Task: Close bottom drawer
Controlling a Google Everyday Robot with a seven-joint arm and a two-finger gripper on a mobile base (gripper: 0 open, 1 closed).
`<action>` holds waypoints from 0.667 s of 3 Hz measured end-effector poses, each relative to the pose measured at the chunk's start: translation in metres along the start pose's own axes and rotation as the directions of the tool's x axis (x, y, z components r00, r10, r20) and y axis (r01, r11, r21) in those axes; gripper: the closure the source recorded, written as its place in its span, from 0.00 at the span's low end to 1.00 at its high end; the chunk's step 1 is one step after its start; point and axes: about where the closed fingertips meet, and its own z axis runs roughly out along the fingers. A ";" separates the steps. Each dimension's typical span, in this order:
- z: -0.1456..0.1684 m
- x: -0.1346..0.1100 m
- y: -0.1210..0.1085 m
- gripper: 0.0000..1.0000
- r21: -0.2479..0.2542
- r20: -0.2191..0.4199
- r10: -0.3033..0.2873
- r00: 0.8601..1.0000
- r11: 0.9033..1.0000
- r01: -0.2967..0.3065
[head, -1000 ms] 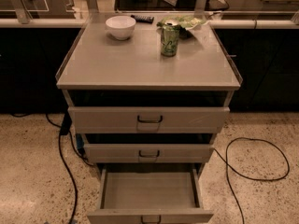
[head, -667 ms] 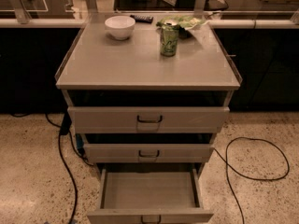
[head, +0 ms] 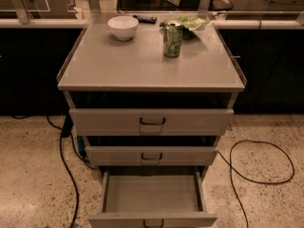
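Observation:
The bottom drawer (head: 152, 194) of the grey-beige cabinet is pulled far out toward me, its shallow tray empty. Its slim front (head: 152, 220) with a small dark loop handle sits at the bottom edge of the camera view. The middle drawer (head: 151, 156) and the top drawer (head: 152, 121) above it each stick out a little. My gripper is not in view.
On the cabinet top (head: 118, 65) stand a white bowl (head: 123, 27), a green can (head: 173, 41), a crumpled green bag (head: 187, 22) and a dark remote (head: 145, 19). Black cables lie on the speckled floor at the left (head: 64, 160) and the right (head: 256, 160).

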 end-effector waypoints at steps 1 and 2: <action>0.050 -0.007 -0.007 0.00 -0.048 0.015 0.002 1.000 0.999 -0.001; 0.096 -0.023 -0.024 0.00 -0.060 0.018 0.007 1.000 0.998 -0.006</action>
